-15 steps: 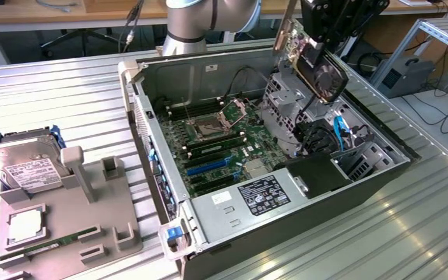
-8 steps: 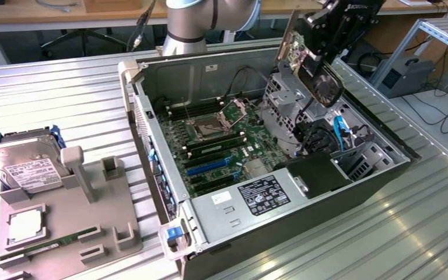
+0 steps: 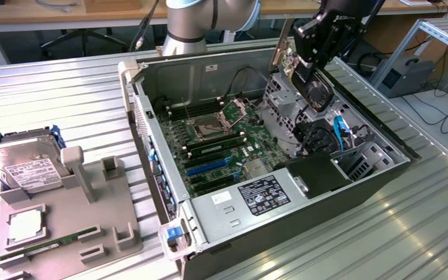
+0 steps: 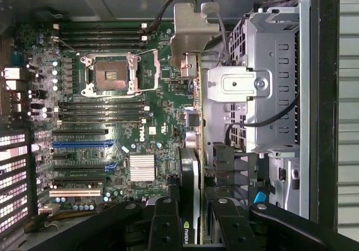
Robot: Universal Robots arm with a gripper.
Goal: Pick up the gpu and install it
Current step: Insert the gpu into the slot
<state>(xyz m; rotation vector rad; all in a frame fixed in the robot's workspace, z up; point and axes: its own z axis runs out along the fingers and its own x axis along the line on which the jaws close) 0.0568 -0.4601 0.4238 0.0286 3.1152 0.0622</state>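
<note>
**A:** How far along is the card job?

**B:** Picked up, not installed. The pincer (image 3: 314,61) is narrowed onto the gpu (image 3: 316,90) and holds it by its thin body in the upper right of the exterior view. That puts it above the drive-cage side of the open computer case (image 3: 302,227).

**A:** Is it touching anything inside?

**B:** I judge not. The wrist view looks along the card edge-on, silver bracket (image 4: 193,23) at the far end, black fingers (image 4: 162,228) gripping the near end. It hangs about over the line between the motherboard (image 4: 151,110) and the drive cage (image 4: 263,82). The expansion slots (image 4: 84,144) lie bare off to one side.

**A:** So what's left?

**B:** By my reading, the whole install: the card is over no slot yet, and none has anything seated in it. The CPU socket (image 3: 207,125) is open and empty too.

**A:** And the surroundings?

**B:** The case lies on its side on a ribbed metal desk (image 3: 60,87). At the lower left of the exterior view a grey fixture (image 3: 91,233) carries a hard drive (image 3: 25,169), a processor chip (image 3: 23,224) and a green memory stick (image 3: 49,244). Wooden workbenches (image 3: 68,11) run along the top, with an aluminium frame (image 3: 442,35) and loose cables (image 3: 442,116) at the right edge
</note>
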